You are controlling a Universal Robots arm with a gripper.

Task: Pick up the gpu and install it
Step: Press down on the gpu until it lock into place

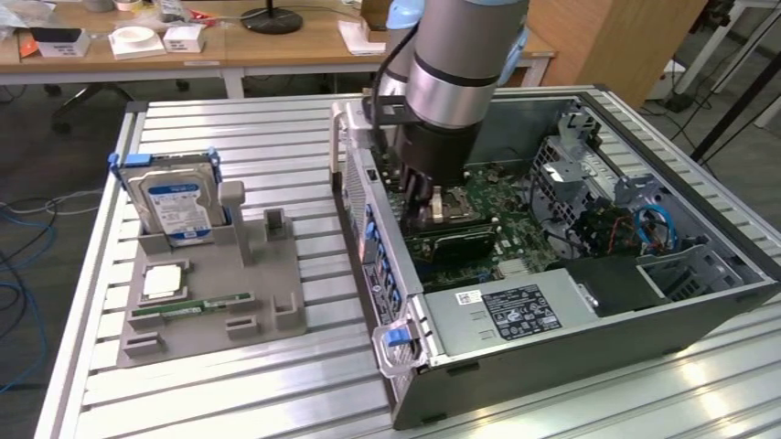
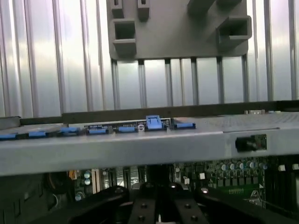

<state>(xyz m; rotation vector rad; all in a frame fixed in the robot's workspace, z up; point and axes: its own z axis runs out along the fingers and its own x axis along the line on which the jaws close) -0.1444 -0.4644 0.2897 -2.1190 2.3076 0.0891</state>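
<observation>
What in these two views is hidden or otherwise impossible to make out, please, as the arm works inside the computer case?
- Exterior view: the gripper is down inside the computer case; the arm's own body hides what, if anything, it carries.
- Exterior view: the motherboard beneath the arm is covered, so whether the gpu is seated cannot be told.
- Wrist view: the case wall blocks most of the interior.
- Exterior view: the hard drive label text is too small.

Ribbed metal counter [image 1: 244,384] beneath, wooden desks [image 1: 293,50] beyond the end effector [image 1: 430,203], dark floor [image 1: 49,155], blue cables [image 1: 15,283] trailing.
</observation>
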